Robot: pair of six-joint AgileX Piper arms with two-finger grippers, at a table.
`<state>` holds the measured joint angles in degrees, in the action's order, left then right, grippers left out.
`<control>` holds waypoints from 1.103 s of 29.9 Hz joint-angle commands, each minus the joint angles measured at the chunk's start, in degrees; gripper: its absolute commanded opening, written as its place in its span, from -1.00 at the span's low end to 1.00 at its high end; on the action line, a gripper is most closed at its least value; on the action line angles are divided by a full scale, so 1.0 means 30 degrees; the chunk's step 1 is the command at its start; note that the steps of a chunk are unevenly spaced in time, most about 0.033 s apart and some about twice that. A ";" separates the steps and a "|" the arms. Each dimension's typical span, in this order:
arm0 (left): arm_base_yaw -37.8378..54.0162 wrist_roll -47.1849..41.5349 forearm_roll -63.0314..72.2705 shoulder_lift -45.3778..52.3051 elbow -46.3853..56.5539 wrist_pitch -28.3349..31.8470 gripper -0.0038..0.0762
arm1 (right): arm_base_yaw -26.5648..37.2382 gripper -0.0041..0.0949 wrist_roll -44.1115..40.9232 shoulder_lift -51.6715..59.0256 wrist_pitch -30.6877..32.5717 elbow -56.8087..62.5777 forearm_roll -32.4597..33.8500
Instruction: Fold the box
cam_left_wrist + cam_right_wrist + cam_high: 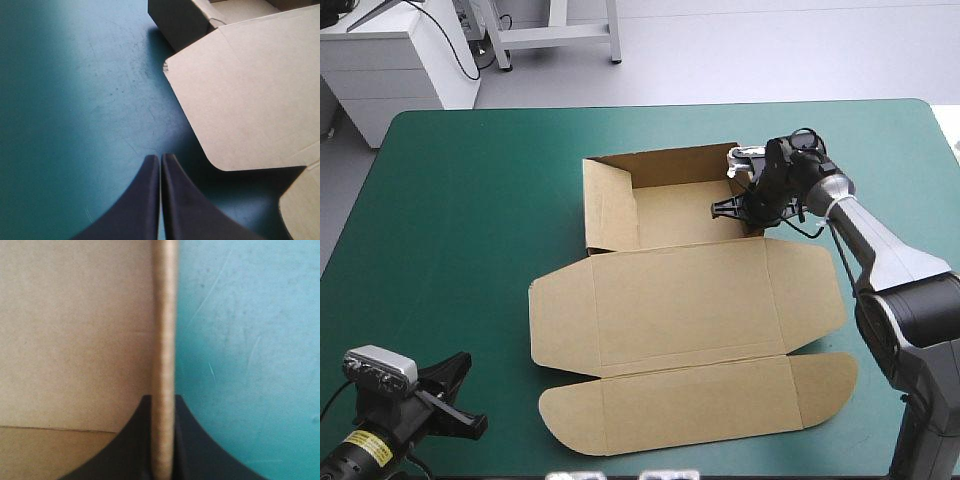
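Observation:
The brown box [680, 300] lies mid-table. Its tray part at the back has its left and back walls [660, 165] raised. The lid and its rounded flaps lie flat toward the front. My right gripper [745, 205] is at the tray's right side. In the right wrist view the right gripper [164, 402] is shut on the thin edge of an upright wall [165, 330], with board [75, 330] on one side. My left gripper [465, 395] rests near the table's front left corner. It is shut [160, 159] on nothing, and the lid's corner [250, 100] lies ahead of it.
Bare teal-green cover [460, 220] stretches left of the box and also beyond the held wall [250, 365]. The front flap [700, 400] reaches close to the table's front edge. The right arm [890, 260] comes in over the table's right side.

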<state>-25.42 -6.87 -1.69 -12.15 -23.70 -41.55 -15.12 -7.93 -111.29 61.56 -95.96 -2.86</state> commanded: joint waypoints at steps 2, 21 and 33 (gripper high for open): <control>-0.0107 -0.0181 0.0240 0.0182 -0.0072 0.2419 -0.92 | 0.0873 -0.96 0.0713 0.1394 0.1003 -0.2345 -0.0159; -0.0107 -0.0181 0.0024 0.0211 -0.0040 0.2142 -0.92 | 1.4730 -0.95 0.4243 0.1218 0.3338 -0.9156 -0.3621; -0.0107 -0.0181 -0.0417 0.0211 -0.0040 0.2142 -0.92 | 1.5199 -0.29 0.4783 -0.1964 0.3372 -0.9161 -0.3372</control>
<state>-25.42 -6.87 -2.41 -10.89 -22.61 -39.13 29.99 6.61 -120.18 71.13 -121.86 -11.19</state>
